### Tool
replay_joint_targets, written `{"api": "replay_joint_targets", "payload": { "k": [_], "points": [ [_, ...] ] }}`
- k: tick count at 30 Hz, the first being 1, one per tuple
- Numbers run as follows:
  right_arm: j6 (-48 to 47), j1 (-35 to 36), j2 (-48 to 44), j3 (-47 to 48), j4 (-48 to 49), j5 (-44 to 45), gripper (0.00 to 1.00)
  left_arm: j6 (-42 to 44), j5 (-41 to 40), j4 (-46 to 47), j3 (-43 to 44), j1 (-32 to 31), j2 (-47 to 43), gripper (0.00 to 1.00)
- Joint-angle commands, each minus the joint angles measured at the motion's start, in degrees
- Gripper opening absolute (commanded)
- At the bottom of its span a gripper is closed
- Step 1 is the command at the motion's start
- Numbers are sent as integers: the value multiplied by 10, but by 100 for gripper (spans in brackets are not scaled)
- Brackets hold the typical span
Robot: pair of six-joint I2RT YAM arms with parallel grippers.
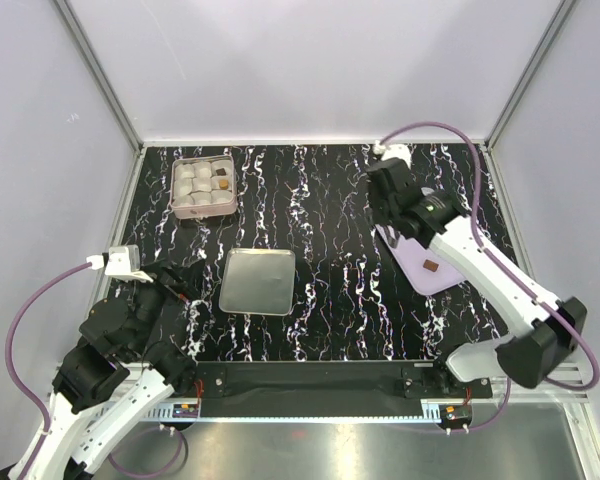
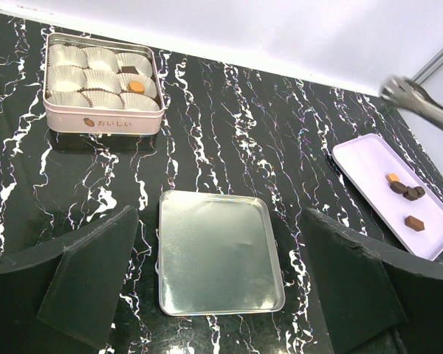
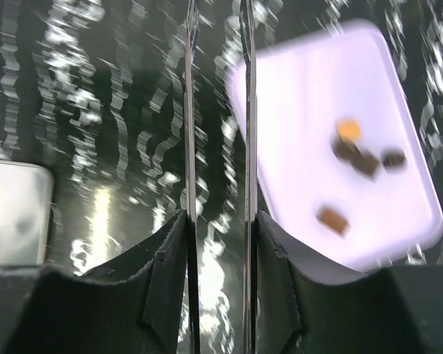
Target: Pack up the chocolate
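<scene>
Several chocolate lumps [image 2: 406, 193] lie on a lavender tray [image 2: 362, 166] at the right; they also show in the right wrist view [image 3: 358, 158] but only one shows in the top view [image 1: 432, 266]. Two more chocolates [image 2: 133, 80] sit in white paper cups inside a pink tin box [image 2: 103, 122] at the far left. My right gripper [image 3: 218, 221] is shut on thin metal tongs [image 3: 247, 110], held above the table just left of the tray; the tong tips run out of the wrist view. My left gripper [image 2: 218, 221] is open and empty, above the near left of the table.
A silver tin lid [image 2: 218, 254] lies flat in the middle of the black marbled table [image 1: 330, 200], between my left fingers in the wrist view. White walls and metal posts close in the back and sides.
</scene>
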Motion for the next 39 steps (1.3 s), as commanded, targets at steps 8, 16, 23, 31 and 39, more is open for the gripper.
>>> {"api": "replay_joint_targets", "payload": {
  "k": [8, 16, 23, 31, 39],
  "points": [
    [136, -55, -73, -99, -122, -6, 46, -1, 6, 28, 0, 1, 4, 99],
    [207, -63, -106, -151, -186, -6, 48, -1, 18, 31, -1, 1, 4, 99],
    [255, -66, -147, -179, -248, 13, 50, 0, 23, 34, -2, 1, 1, 99],
    [310, -73, -169, -193, -261, 22, 53, 2, 33, 37, -3, 1, -1, 99],
    [354, -103, -161, -234, -214, -2, 56, 1, 35, 37, -4, 1, -7, 99]
  ]
}}
